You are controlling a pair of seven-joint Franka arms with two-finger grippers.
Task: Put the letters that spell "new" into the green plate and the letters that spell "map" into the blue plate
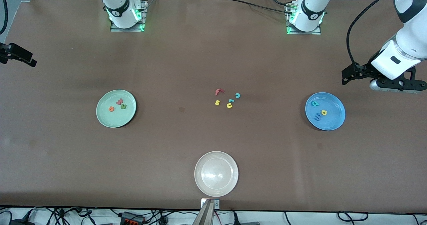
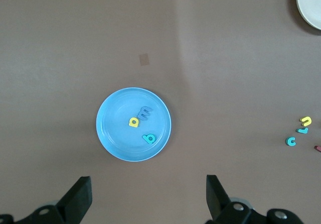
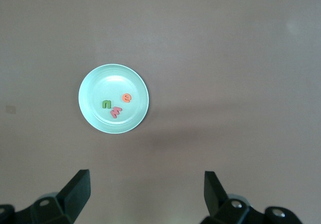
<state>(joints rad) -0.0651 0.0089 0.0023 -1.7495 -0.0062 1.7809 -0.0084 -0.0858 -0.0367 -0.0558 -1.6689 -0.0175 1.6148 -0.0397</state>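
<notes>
On the brown desk [image 1: 186, 68], toward the right arm's end, the green plate [image 1: 100, 116] carries the orange e [image 1: 111, 109], the dark green n [image 1: 123, 106] and the red-pink w [image 1: 119, 101], lying close together near its middle; the right wrist view reads them as n, e and w, so that word looks complete. Toward the left arm's end, the blue plate [image 1: 337, 121] holds the teal a [image 1: 315, 103], the yellow p [image 1: 324, 112] and the blue m [image 1: 317, 118], likewise grouped inside the rim, which suggests "map" is sorted too. Between the plates a small cluster of leftovers sits on the bare desk: the red f [image 1: 218, 91], the yellow s [image 1: 217, 102], the teal c [image 1: 237, 95], the yellow u-shaped letter [image 1: 229, 106] and a thin teal piece [image 1: 231, 101] just beside it; none of them belongs to either word, so leaving them there seems right. The cream-white plate [image 1: 200, 181], nearest the front camera, is empty. The left hand [image 2: 148, 196] hangs over the desk close to the blue plate with its fingers spread wide and nothing between them; the right hand [image 3: 146, 194] hangs near the green plate, equally open and empty. Both arms look to be waiting, pulled clear. Apart from the letters themselves, no brand or label is legible.
</notes>
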